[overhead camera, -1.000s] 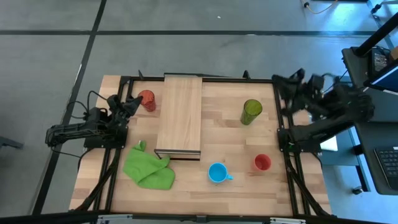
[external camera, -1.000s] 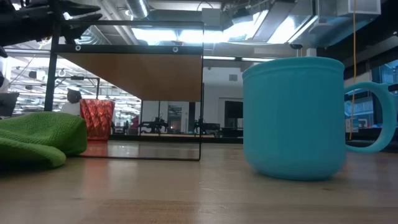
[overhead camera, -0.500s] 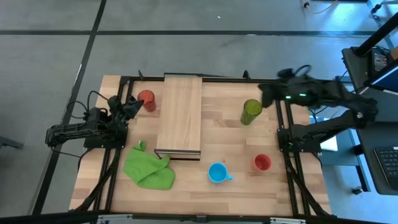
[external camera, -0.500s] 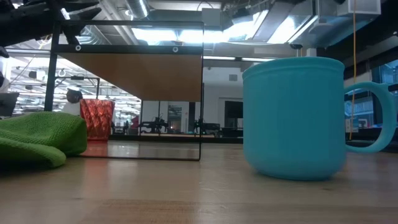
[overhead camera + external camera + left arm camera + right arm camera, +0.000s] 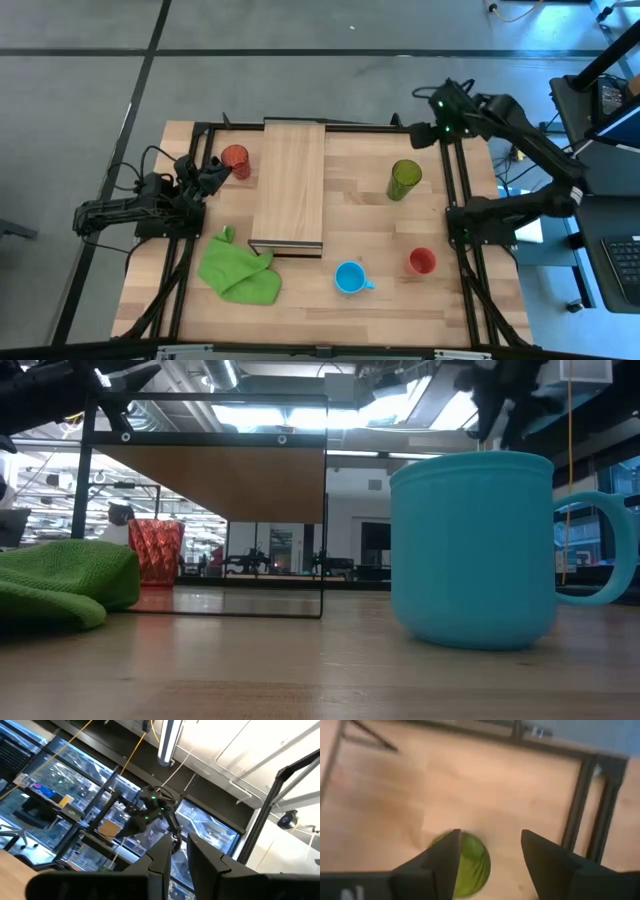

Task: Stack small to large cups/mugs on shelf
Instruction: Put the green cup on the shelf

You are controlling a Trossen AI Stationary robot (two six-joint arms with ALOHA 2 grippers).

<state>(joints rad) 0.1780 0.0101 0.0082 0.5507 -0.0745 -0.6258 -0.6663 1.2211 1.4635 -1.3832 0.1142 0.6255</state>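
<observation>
Dark and jointed, your right arm reaches from its base at the bench's right edge up toward the far right corner; its right claw (image 5: 432,110) hangs above the frame rail there, fingers (image 5: 442,860) about half open with nothing between them, and its wrist view looks down on the green tumbler (image 5: 465,865) standing on bare wood; your left arm lies folded at the left edge, the left claw (image 5: 212,172) held high near the red-orange tumbler (image 5: 236,160), its fingers (image 5: 162,862) nearly closed with only a thin gap, tilted up at the ceiling lights.

On the butcher-block bench (image 5: 370,230) you have the shelf (image 5: 288,185) running front to back left of centre, nothing standing on it; the red-orange tumbler stands just off its far left side; the green tumbler (image 5: 404,179) is upright well to its right; the light-blue mug (image 5: 350,277) sits near the front, handle pointing right, with the small red cup (image 5: 422,262) near it on the right; a green cloth (image 5: 238,268) lies crumpled at the shelf's front left corner.

Grey floor with dark tape lines surrounds the bench; the low view shows a workshop room with strip lights behind the mug (image 5: 472,548).
</observation>
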